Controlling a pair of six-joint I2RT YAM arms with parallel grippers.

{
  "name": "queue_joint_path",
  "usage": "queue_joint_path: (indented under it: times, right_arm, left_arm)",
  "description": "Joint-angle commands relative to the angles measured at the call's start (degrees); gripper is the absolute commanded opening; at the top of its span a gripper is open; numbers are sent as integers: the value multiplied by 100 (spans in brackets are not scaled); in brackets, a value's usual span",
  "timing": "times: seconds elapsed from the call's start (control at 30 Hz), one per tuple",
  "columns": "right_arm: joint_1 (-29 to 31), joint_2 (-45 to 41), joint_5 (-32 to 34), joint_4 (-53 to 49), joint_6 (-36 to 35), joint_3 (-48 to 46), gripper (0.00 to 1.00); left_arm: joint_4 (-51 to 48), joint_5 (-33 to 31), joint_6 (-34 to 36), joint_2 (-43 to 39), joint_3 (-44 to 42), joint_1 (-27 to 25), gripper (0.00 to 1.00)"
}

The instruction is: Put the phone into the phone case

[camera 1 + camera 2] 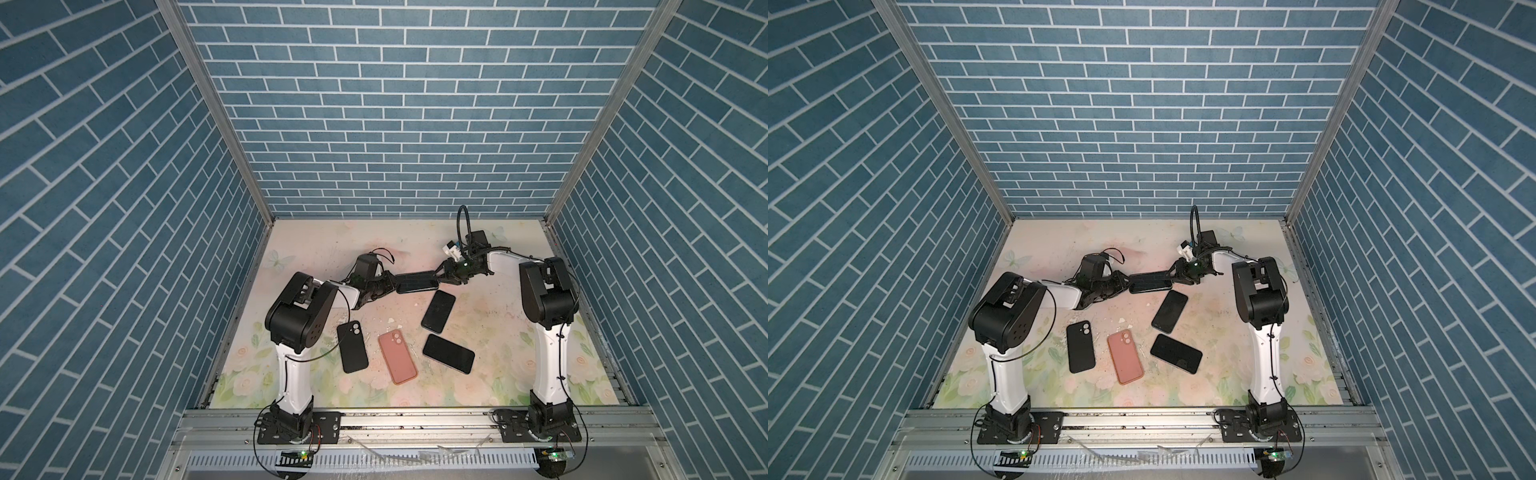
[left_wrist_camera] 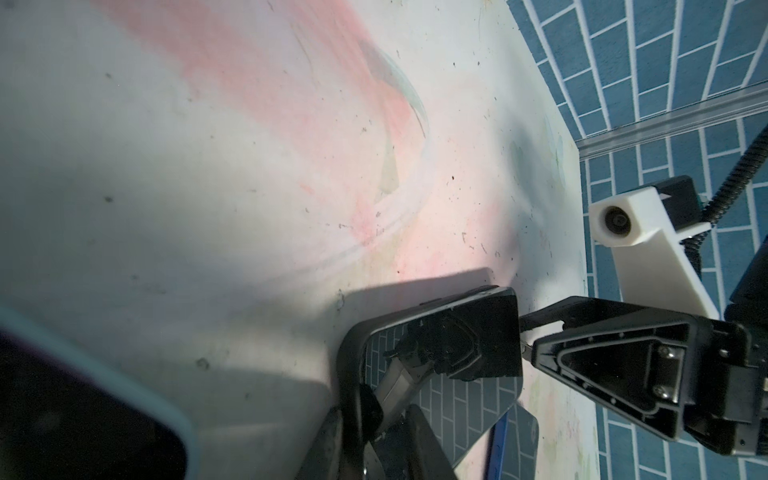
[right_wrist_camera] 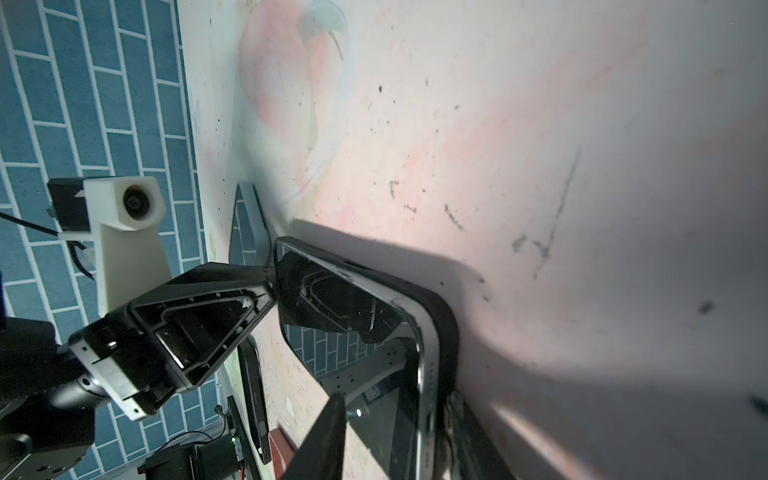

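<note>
A dark phone point(image 1: 417, 282) point(image 1: 1150, 283) lies on the back middle of the table, inside a black phone case, with an open gripper at each end. My left gripper point(image 1: 391, 285) point(image 2: 374, 419) is part open around its left end, where the case rim point(image 2: 351, 361) wraps the glossy screen point(image 2: 457, 399). My right gripper point(image 1: 439, 276) point(image 3: 395, 415) is opening around the other end, one finger over the screen point(image 3: 353, 332) and one behind the case point(image 3: 448, 328). At that end the phone's silver edge point(image 3: 424, 374) stands a little out of the case.
On the floral table point(image 1: 498, 374) nearer the front lie a black case point(image 1: 352, 347) point(image 1: 1080, 347), a pink case point(image 1: 397, 356) point(image 1: 1125, 357) and two dark phones point(image 1: 438, 311) point(image 1: 449, 354). Blue brick walls close the back and both sides.
</note>
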Motion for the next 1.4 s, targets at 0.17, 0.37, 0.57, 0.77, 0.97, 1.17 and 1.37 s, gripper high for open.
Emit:
queue_joint_path:
  times: [0.17, 0.37, 0.57, 0.77, 0.97, 1.17, 1.37]
  right_arm:
    - [134, 341, 174, -382, -266, 49, 41]
    - [125, 343, 182, -406, -272, 87, 41]
    - [127, 340, 161, -380, -258, 118, 41]
    - [127, 343, 152, -363, -258, 79, 41]
    - [125, 315, 125, -341, -258, 72, 41]
    - [117, 328, 83, -305, -236, 109, 41]
    - [69, 197, 47, -21, -72, 21, 45]
  left_arm:
    - [677, 549, -108, -511, -81, -134, 28]
    - [533, 506, -68, -512, -101, -134, 28]
    - [510, 590, -199, -304, -22, -140, 31]
    - [548, 628, -314, -197, 45, -152, 32]
    - [448, 642, -365, -58, 213, -154, 24]
    - [626, 688, -484, 2, 198, -151, 18]
    - [744, 723, -561, 40, 132, -148, 6]
